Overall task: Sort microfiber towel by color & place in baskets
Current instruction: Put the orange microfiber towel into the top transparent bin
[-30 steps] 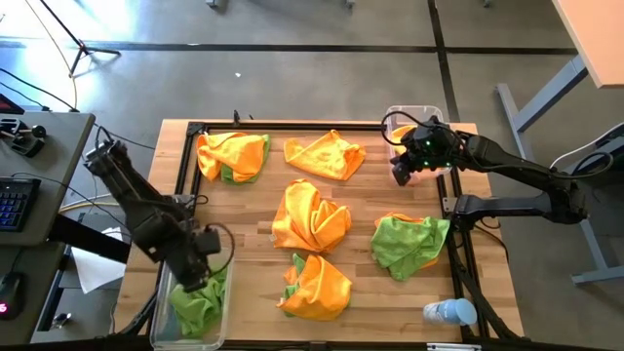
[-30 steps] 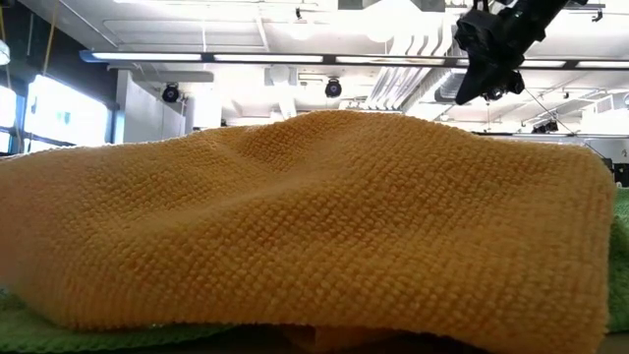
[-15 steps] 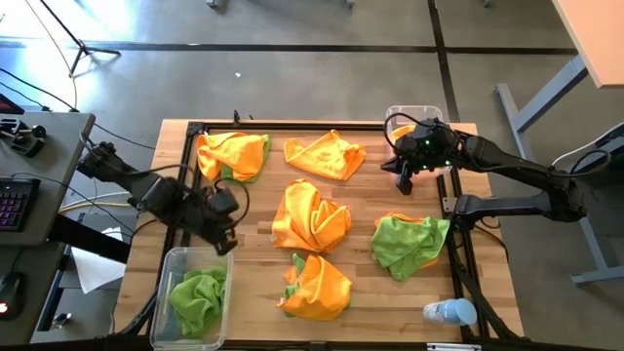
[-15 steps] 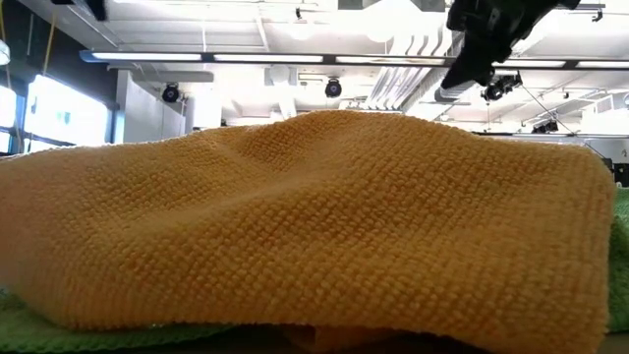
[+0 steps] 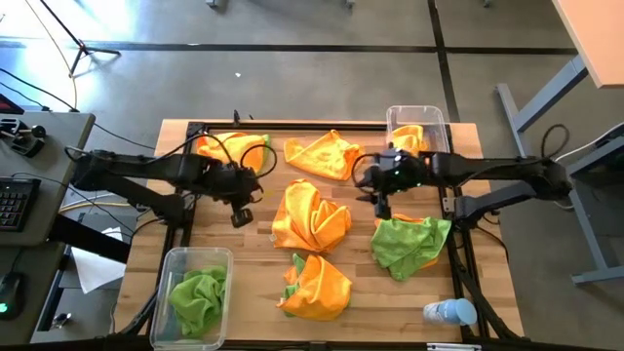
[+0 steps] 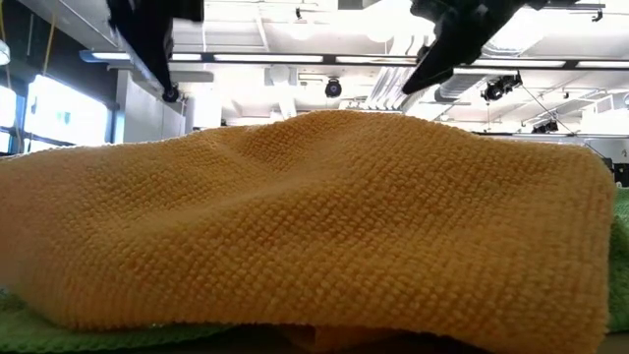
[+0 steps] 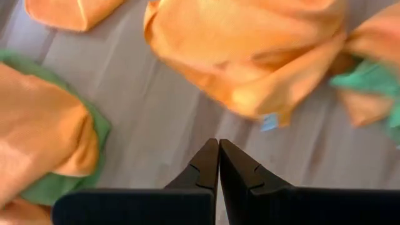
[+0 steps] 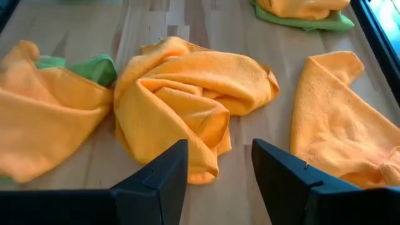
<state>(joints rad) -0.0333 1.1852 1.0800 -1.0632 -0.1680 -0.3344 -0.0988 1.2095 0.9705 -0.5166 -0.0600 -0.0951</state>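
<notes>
My right gripper (image 5: pixel 378 200) hangs with its fingers spread, empty, over bare tabletop (image 5: pixel 255 283) between the flat orange towel (image 5: pixel 326 156) at the far edge and the green towel (image 5: pixel 409 242) below it. In the wrist view the crumpled middle orange towel (image 8: pixel 187 100) lies straight ahead of it. My left gripper (image 5: pixel 241 216) is pinched fully together, holding nothing, just beside that same towel on its other side.

The main risk, as I judge it, is both arms going for the middle orange towel at once and colliding over it.

The left gripper would need to spread its fingers before descending, or it will only push cloth around.

Several towels lie stacked: the far left pile (image 5: pixel 232 155) and the near pile (image 5: pixel 316 283) each show green under orange, so a deep pinch could lift both colours and mis-sort.

The far basket (image 5: pixel 416 124) holds orange, the near basket (image 5: pixel 199 306) green; a floppy corner could drape over a rim.
</notes>
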